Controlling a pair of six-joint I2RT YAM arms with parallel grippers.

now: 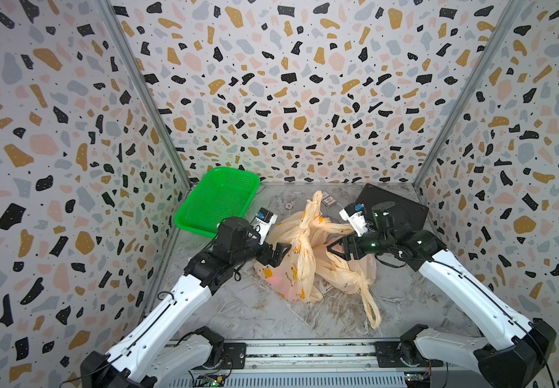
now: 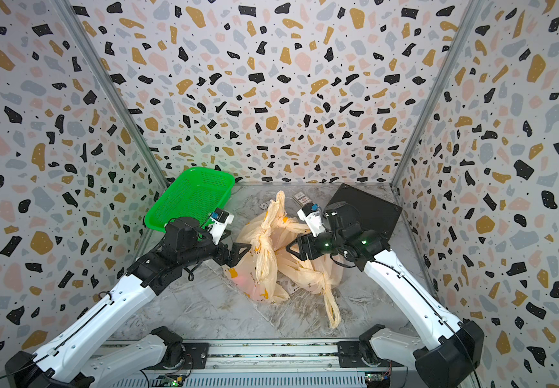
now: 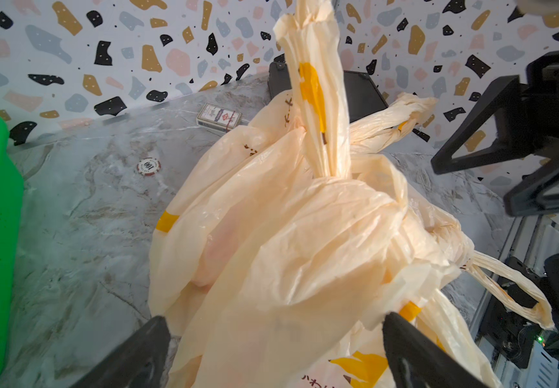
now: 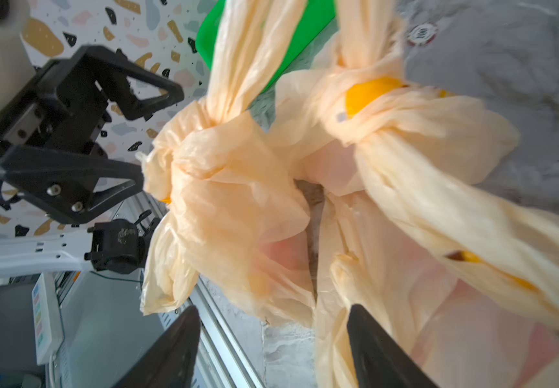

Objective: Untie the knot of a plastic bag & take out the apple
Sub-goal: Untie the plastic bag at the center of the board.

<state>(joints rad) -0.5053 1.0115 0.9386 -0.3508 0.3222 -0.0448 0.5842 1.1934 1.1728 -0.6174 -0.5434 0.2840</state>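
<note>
Two pale orange plastic bags lie together mid-table. The nearer bag is tied shut with a knot. A pinkish-red round shape, the apple, shows faintly through its film. My left gripper is open against that bag's left side, and bag film fills the gap between its fingers. My right gripper sits just right of the knot, jaws apart, with loose film by one finger.
The second bag has its own knot and a long handle trailing toward the front. A green basket leans at the back left and a black board lies at the back right. A card pack and a chip lie behind the bags.
</note>
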